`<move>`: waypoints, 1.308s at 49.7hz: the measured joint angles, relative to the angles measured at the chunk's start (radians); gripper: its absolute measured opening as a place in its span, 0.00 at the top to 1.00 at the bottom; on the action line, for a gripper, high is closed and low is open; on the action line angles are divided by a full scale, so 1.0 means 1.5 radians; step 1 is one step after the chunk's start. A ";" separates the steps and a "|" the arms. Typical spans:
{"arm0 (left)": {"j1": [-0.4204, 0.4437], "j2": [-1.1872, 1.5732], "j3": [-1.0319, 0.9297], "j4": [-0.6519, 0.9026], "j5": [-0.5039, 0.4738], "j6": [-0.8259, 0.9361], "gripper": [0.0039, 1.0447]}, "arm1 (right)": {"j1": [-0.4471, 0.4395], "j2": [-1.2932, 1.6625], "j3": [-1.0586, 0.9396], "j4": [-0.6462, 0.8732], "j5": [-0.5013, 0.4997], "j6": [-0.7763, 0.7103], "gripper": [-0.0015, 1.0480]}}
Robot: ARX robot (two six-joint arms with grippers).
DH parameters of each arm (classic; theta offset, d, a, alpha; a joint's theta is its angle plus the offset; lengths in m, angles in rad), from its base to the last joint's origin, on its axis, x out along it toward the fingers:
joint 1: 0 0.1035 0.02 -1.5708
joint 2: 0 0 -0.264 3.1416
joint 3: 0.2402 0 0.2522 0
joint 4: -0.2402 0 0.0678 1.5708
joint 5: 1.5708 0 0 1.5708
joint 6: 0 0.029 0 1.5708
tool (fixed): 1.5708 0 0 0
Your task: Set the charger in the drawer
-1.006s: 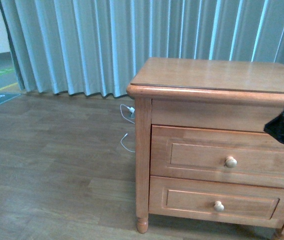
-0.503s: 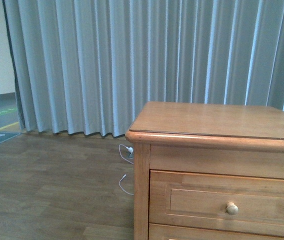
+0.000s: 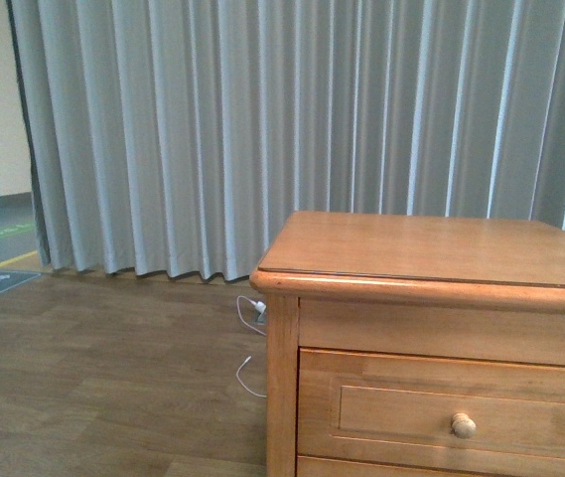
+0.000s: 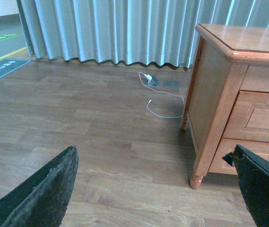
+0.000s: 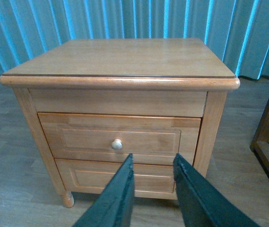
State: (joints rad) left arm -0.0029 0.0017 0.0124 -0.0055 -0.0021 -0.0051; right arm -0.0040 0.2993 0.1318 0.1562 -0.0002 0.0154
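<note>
Drawer (image 3: 448, 418) (image 5: 119, 140): upper of two in honey-brown wooden cabinet, fully closed, front flush with frame. Recessed panel front, single small round pale knob (image 3: 463, 425) at centre. Sits directly under cabinet top, above matching lower drawer. Charger: not visible in any view.

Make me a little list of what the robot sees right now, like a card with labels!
cabinet: wooden, top bare
upper drawer: shut, round pale knob
lower drawer: shut
charger: not seen in any view
white cable: on the floor beside the cabinet, by the curtain
left gripper: open, empty
right gripper: fingers slightly apart, empty, facing the drawers
</note>
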 joint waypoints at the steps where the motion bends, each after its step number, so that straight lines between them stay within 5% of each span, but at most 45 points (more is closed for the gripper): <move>1: 0.000 0.000 0.000 0.000 0.000 0.000 0.05 | 0.000 -0.004 -0.003 0.000 0.000 -0.001 0.79; 7: 0.000 0.000 0.000 0.000 0.000 0.000 0.05 | 0.000 -0.026 -0.019 -0.001 0.000 -0.004 0.99; 22: 0.000 0.000 0.000 0.000 0.000 0.000 0.05 | 0.000 -0.073 -0.047 -0.017 0.000 -0.007 0.98; 28: 0.000 0.000 0.000 0.000 0.000 0.000 0.05 | 0.000 -0.156 -0.056 -0.105 0.000 -0.008 0.98; 55: 0.000 0.000 0.000 0.000 0.001 0.000 0.05 | 0.001 -0.197 -0.084 -0.106 -0.001 -0.008 0.98; 65: 0.000 0.000 0.000 0.000 0.001 0.000 0.05 | 0.001 -0.197 -0.084 -0.106 -0.001 -0.008 0.65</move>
State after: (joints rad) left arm -0.0029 0.0013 0.0124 -0.0055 -0.0013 -0.0048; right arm -0.0029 0.0044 0.0059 -0.0021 -0.0010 0.0029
